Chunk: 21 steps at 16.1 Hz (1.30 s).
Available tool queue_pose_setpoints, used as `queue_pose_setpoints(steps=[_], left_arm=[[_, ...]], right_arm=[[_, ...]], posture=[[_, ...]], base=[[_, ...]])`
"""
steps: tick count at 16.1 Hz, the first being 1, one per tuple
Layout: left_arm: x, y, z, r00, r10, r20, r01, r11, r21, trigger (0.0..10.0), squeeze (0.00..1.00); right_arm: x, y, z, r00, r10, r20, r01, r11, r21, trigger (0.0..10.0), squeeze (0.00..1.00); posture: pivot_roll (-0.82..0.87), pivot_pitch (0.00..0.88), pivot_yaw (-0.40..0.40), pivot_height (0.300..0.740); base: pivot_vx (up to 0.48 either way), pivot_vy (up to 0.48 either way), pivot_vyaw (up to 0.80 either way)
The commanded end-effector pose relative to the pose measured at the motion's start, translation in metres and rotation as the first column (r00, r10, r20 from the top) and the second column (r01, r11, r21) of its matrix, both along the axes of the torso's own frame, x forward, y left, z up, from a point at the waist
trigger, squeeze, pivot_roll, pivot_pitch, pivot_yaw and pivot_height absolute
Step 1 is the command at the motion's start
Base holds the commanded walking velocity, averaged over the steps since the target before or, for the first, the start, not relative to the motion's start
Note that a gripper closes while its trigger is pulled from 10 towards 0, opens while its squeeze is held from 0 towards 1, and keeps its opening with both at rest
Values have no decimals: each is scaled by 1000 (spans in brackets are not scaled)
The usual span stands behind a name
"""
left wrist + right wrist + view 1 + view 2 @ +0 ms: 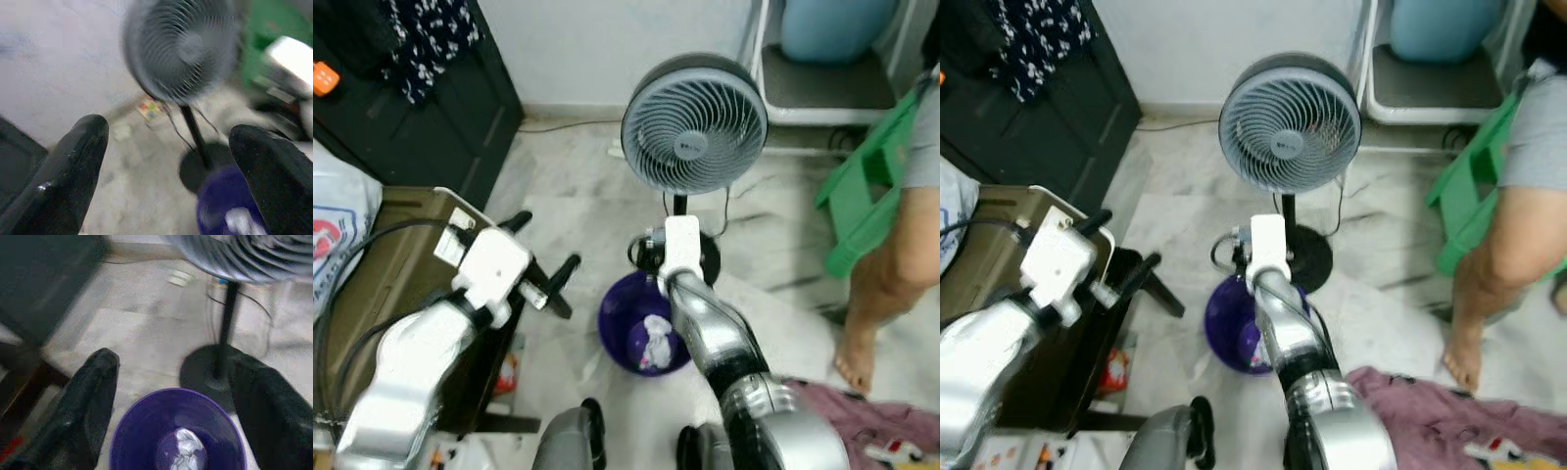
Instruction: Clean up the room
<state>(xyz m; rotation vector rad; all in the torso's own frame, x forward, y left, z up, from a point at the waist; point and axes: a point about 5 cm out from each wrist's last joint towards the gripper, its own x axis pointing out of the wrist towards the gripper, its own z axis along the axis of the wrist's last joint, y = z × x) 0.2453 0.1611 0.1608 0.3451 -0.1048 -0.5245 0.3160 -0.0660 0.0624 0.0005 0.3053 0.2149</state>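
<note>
Nearest, the pink cloth (1449, 421) lies crumpled on the floor at near right, probably soft, light and best pinched at a raised fold, while the right gripper (171, 396) hangs spread above the purple bin (641, 328) and the left gripper (166, 166) hovers spread to the left.

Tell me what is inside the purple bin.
The purple bin holds a crumpled white wad at its bottom. The right arm hides part of its rim in the head views; the right wrist view shows nothing else inside.

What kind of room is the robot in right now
Probably a lived-in room at home, perhaps a bedroom or utility corner: a standing fan on the marble floor, a purple bin holding crumpled paper, and clothing dropped nearby.
</note>
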Motion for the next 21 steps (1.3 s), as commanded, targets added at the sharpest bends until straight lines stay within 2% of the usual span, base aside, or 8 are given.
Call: queue_pose_setpoints(steps=[1, 5, 6, 7, 8, 11, 15, 21], left_arm=[[3, 5, -3, 999, 40, 5, -40, 999, 6, 10000, 0], [27, 2, -3, 987, 155, 53, -149, 984, -97, 10000, 0], [31, 3, -3, 981, 186, 60, -178, 977, -118, 10000, 0], [35, 4, -4, 974, 219, 61, -208, 967, -144, 10000, 0], [38, 8, -5, 961, 269, 58, -255, 950, -179, 10000, 0], [41, 19, -9, 918, 393, 50, -374, 900, -223, 10000, 0], [36, 37, -27, 845, 533, -37, -520, 805, -286, 10000, 0], [29, 38, -26, 830, 558, -7, -533, 791, -301, 10000, 0]], right_arm=[[1, 4, 13, 998, 62, 27, -63, 998, 9, 10000, 1000], [-18, -31, 39, 976, 145, 162, -148, 989, 7, 10000, 1000], [-22, -40, 42, 973, 137, 184, -139, 990, -2, 10000, 949], [-27, -49, 45, 973, 118, 200, -122, 993, 6, 10000, 439], [-33, -63, 51, 970, 79, 228, -90, 995, 35, 10000, 0], [-44, -80, 54, 964, 31, 265, -39, 999, 23, 10000, 0], [-36, -75, 64, 945, 42, 323, -45, 999, 2, 10000, 0], [-24, -63, 71, 938, 79, 337, -89, 996, 13, 10000, 0]], posture=[[-23, 61, 52, 740], [-106, 0, 39, 740], [-114, 0, 44, 740], [-124, 0, 47, 740], [-137, 0, 50, 740], [-153, 0, 58, 740], [-157, 0, 73, 740], [-103, 0, 1, 740]], base=[[0, 0, 0], [0, 0, 0], [0, 0, 0], [0, 0, 0], [0, 0, 0], [0, 0, 0], [0, 0, 600], [0, 0, 800]])
